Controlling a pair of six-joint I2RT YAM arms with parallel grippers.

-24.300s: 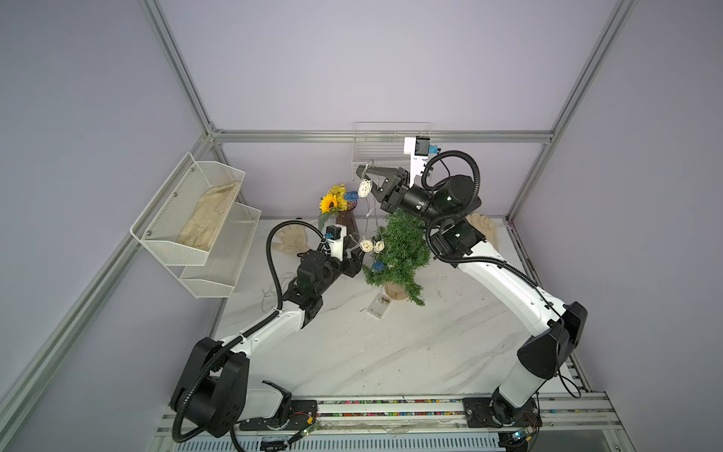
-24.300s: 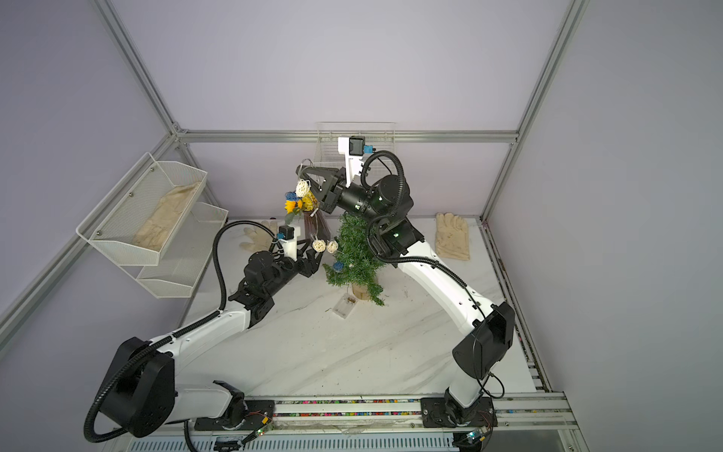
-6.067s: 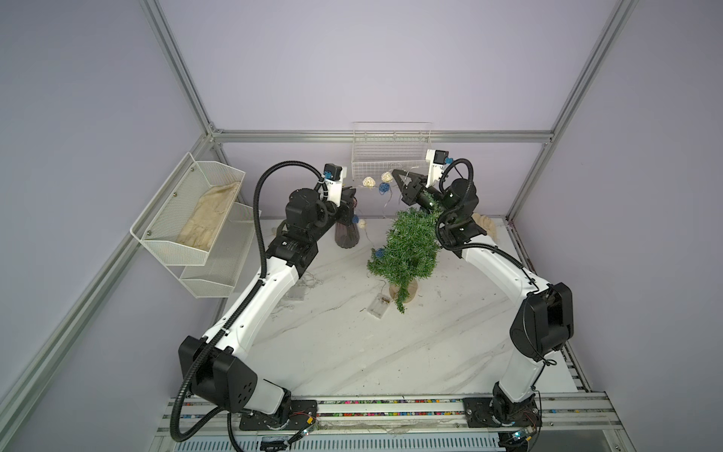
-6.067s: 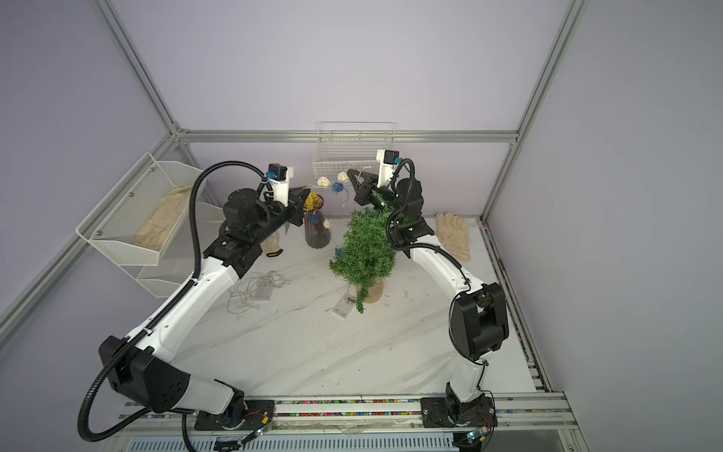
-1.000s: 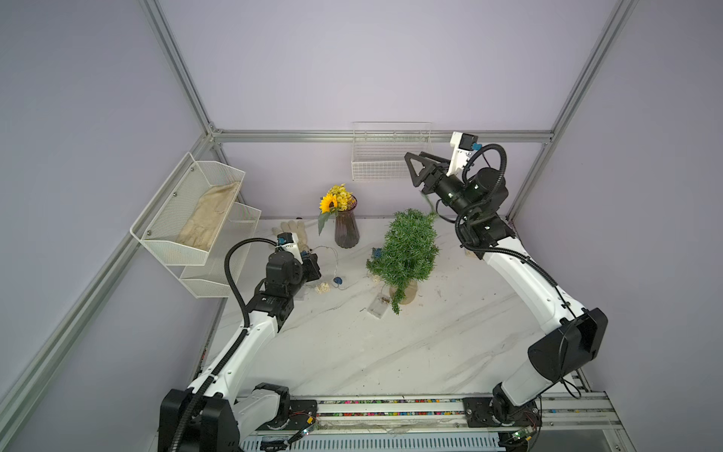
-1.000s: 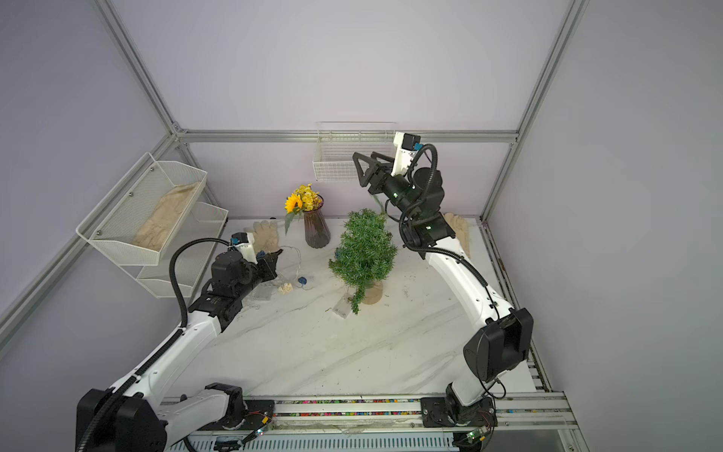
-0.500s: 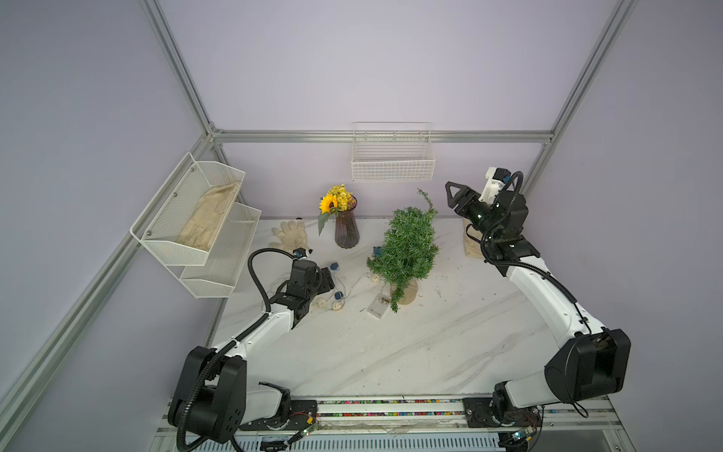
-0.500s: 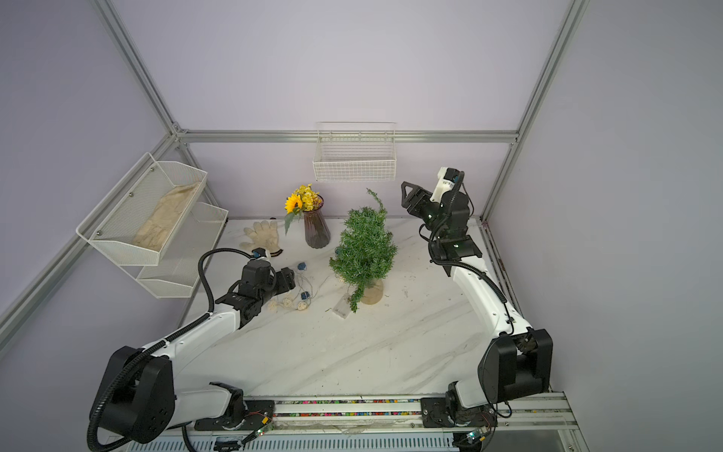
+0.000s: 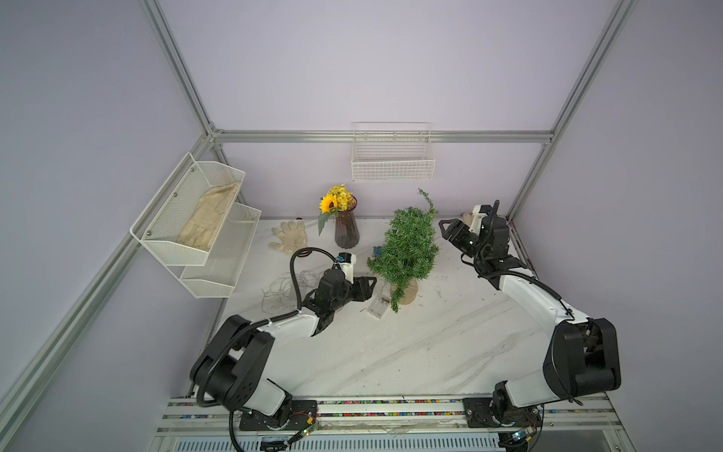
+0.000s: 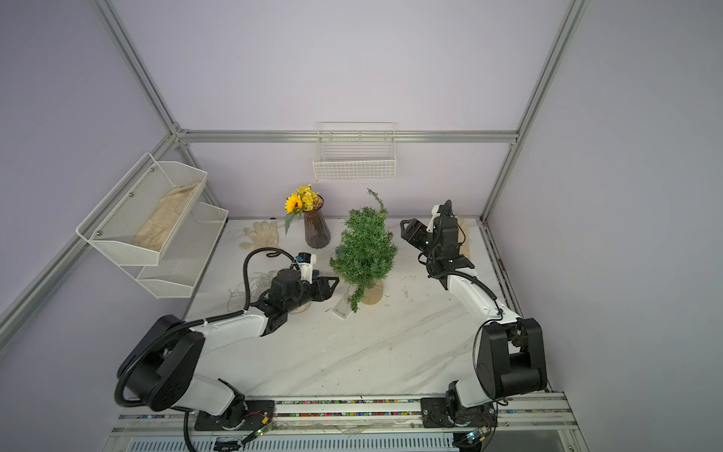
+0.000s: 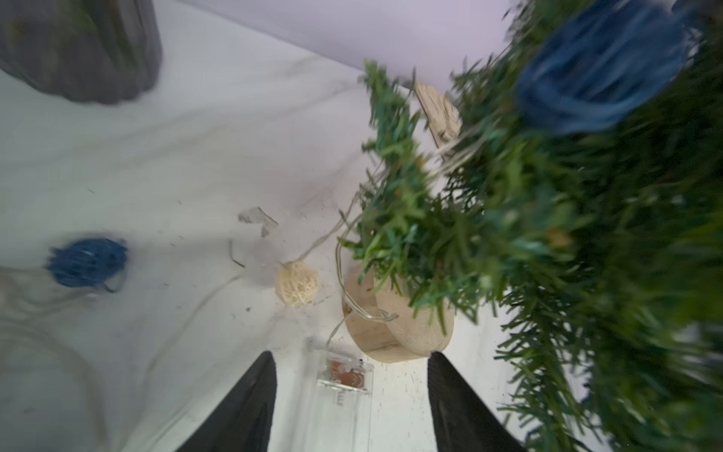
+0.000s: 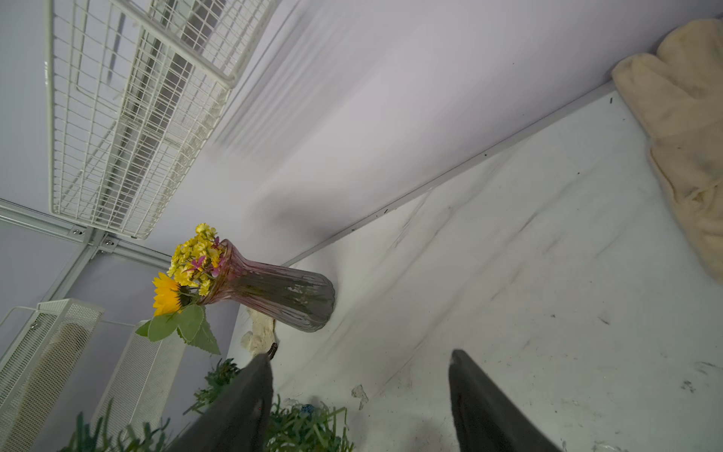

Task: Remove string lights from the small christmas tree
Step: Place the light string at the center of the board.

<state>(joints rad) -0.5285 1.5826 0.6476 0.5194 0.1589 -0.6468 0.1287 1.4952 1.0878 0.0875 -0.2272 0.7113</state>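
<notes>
The string lights (image 9: 282, 291) lie mostly heaped on the bench (image 9: 391, 352), left of the small christmas tree (image 9: 409, 250). One blue ball (image 11: 598, 74) sits in its left branches, and wire loops its tan base (image 11: 395, 332), with the battery box (image 11: 344, 385) just beside. The wire looks light, limp and snag-prone, so grasp a ball or the box. The left gripper (image 9: 371, 289) gapes near the box. The right gripper (image 9: 445, 231) is spread and empty, right of the tree. The tree's far side is hidden.

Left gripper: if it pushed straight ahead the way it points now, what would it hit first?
Probably the string lights' clear battery box, lying just ahead of the open left gripper; the tan base of the small christmas tree stands right behind it. Height is unclear.
</notes>
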